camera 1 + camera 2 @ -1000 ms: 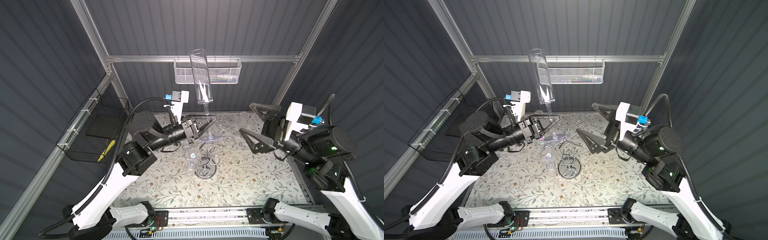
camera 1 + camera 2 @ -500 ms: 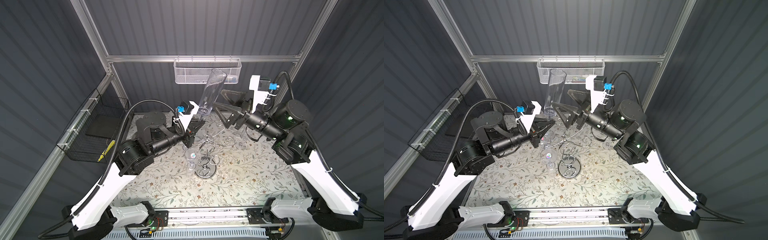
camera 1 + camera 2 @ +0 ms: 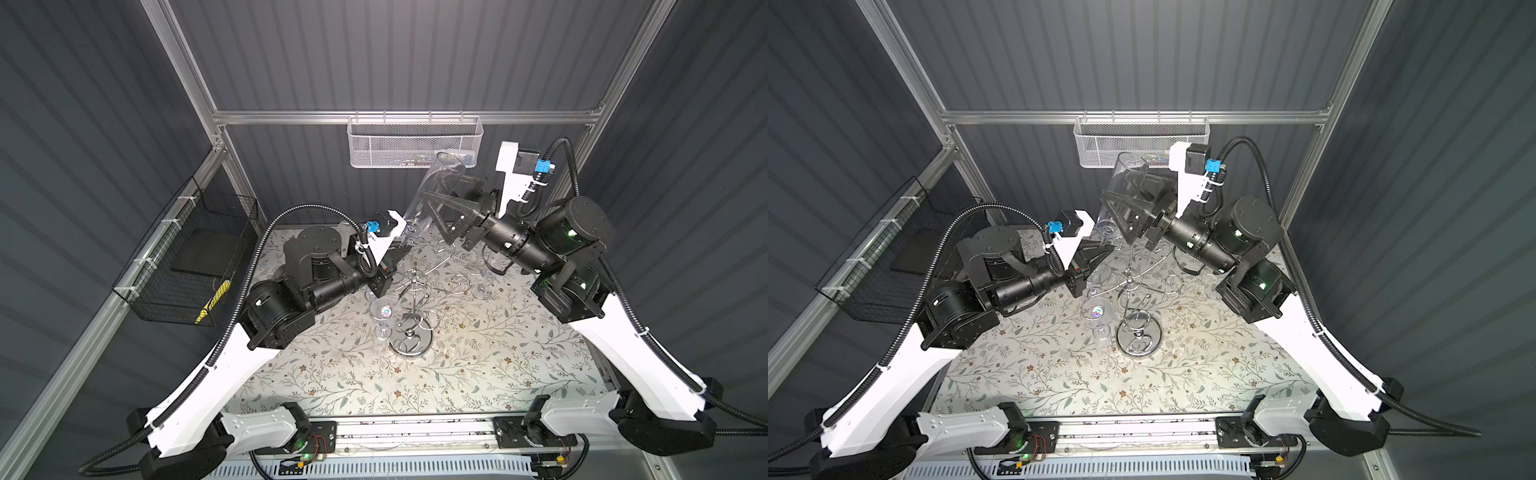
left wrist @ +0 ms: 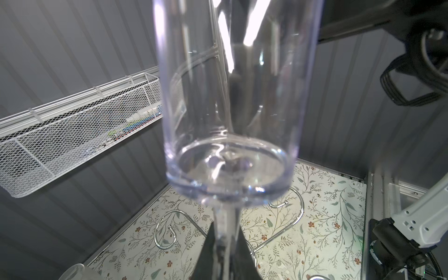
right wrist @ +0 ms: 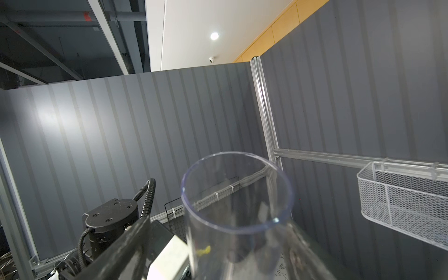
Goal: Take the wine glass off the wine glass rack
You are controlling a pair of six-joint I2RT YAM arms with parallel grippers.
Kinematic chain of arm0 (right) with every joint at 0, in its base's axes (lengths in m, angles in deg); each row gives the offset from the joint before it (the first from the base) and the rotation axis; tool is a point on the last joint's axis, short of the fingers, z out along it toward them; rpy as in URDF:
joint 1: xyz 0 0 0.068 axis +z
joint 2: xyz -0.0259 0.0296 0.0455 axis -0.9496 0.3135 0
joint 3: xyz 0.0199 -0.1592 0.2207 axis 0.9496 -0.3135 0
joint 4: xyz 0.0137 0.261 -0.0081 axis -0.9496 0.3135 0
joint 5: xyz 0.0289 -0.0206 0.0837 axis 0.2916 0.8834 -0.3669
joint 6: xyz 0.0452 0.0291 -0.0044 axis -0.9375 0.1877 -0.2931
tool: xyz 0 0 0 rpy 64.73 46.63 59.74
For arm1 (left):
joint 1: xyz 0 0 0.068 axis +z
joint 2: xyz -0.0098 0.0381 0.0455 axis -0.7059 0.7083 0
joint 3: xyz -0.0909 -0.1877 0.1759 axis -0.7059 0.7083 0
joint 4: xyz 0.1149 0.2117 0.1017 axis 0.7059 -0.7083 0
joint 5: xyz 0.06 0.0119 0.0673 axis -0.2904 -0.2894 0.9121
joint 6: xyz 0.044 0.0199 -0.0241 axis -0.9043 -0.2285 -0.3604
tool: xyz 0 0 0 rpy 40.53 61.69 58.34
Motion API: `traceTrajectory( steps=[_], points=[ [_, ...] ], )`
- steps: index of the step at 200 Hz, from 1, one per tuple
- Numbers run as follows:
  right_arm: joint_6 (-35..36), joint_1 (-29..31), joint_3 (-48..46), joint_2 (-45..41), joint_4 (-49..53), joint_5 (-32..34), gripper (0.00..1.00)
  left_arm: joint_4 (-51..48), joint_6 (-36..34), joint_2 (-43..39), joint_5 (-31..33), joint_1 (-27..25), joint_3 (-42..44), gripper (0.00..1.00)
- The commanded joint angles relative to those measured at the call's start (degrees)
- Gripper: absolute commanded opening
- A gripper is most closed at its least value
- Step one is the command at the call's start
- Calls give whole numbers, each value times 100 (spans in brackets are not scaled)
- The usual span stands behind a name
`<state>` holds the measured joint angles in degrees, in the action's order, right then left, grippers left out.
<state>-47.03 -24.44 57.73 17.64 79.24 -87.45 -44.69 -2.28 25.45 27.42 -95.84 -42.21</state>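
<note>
The wine glass [image 3: 446, 166] [image 3: 1130, 164] is a tall clear flute, held in the air above the back of the table and leaning toward the right arm. My left gripper [image 3: 405, 249] [image 3: 1108, 248] [image 4: 225, 244] is shut on its stem, just under the bowl [image 4: 230, 97]. My right gripper [image 3: 434, 197] [image 3: 1121, 193] [image 5: 215, 244] stands open astride the bowl [image 5: 237, 218], with a gap showing beside one finger [image 5: 126, 242]. The chrome wine glass rack [image 3: 411, 343] [image 3: 1139, 334] stands mid-table, below and in front of the glass.
A second glass [image 3: 384, 313] [image 3: 1097, 311] hangs foot-up on the rack's near-left arm. A white mesh basket [image 3: 415, 145] hangs on the back rail just behind the raised glass. A black wire basket [image 3: 187, 266] is on the left wall.
The left gripper has tipped the glass over to the right and lowered it. The right arm swung in from the right side, and its jaws now straddle the bowl, slightly narrower.
</note>
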Motion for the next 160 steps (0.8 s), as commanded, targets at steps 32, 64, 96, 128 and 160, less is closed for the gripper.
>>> traceTrajectory(
  steps=[32, 64, 96, 128, 160],
  points=[
    [-72, -2, 67, 98, -189, 110, 75, 281, -29, -94, -20, -3, 39, 0],
    [-64, -4, 67, 89, -165, 150, 64, 303, -63, -139, 15, 3, 114, 0],
    [-30, -6, 74, 94, -193, 101, 50, 300, -64, -165, 8, -4, 145, 0],
    [-38, -2, 67, 102, -199, 62, 47, 300, -63, -182, 7, -4, 153, 0],
    [34, -8, 49, 90, -214, 52, 45, 336, -63, -217, 42, -4, 184, 0]
  ],
)
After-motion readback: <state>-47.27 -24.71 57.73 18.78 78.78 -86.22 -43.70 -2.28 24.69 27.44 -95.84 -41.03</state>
